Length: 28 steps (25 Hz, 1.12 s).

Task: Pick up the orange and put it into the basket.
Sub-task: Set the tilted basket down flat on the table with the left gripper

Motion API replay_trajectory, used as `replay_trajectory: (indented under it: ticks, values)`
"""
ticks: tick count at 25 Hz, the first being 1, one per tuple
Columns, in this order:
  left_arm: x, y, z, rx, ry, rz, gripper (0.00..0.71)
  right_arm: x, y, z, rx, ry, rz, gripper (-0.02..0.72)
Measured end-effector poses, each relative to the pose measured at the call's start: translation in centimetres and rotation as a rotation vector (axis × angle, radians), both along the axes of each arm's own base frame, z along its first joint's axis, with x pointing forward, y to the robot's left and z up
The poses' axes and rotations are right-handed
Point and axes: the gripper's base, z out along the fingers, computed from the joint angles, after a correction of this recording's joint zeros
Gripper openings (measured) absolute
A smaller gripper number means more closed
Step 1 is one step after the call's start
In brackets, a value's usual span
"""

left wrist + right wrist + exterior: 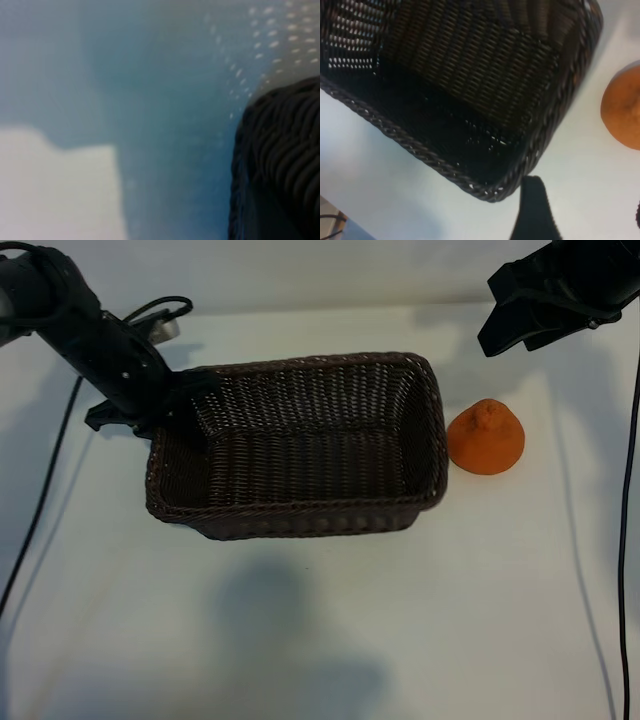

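Note:
The dark brown wicker basket (pixel 300 508) sits mid-table. Just off its right side the orange (pixel 485 438) rests on the table with its knobby end up. My left gripper (pixel 160 405) is at the basket's back-left corner and looks shut on the rim. In the left wrist view only the wicker basket (pixel 285 150) fills one side, close up. My right gripper (pixel 510 335) hangs above the table behind the orange, open and holding nothing. The right wrist view shows the basket (pixel 420 150), the orange (pixel 625 107) at the frame's edge and one dark fingertip (pixel 535 210).
White tabletop (pixel 320 640) stretches in front of the basket. Black cables (pixel 40 510) trail down the far left and another cable (pixel 625 540) runs down the far right edge.

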Motion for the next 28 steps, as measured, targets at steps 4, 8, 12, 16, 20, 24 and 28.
replay_trajectory:
  ticks: [4,8,12,16,20,24,28]
  values:
    - [0.0,-0.3,0.0,-0.003,0.001,-0.008,0.163,0.0,0.0,0.0,0.000,0.000,0.000,0.475]
    - [0.2,-0.4,0.1,0.003,0.009,-0.024,0.163,0.0,0.0,0.0,0.000,-0.001,-0.001,0.475]
    - [0.4,-0.4,0.6,0.010,0.032,-0.021,0.162,0.0,0.0,0.0,0.000,-0.002,-0.001,0.475]
    - [0.6,-0.5,1.2,0.007,0.041,-0.002,0.162,0.0,0.0,0.0,0.000,-0.003,-0.002,0.475]
    - [0.6,-0.4,1.1,0.019,0.051,0.007,0.162,0.0,0.0,0.0,0.000,-0.004,-0.002,0.475]
    - [0.5,-0.1,1.0,0.051,0.051,-0.005,0.162,0.1,0.0,0.0,0.000,-0.006,-0.003,0.475]
    - [0.6,-0.1,1.0,0.054,0.041,-0.002,0.162,0.1,0.0,0.0,0.000,-0.006,-0.003,0.475]
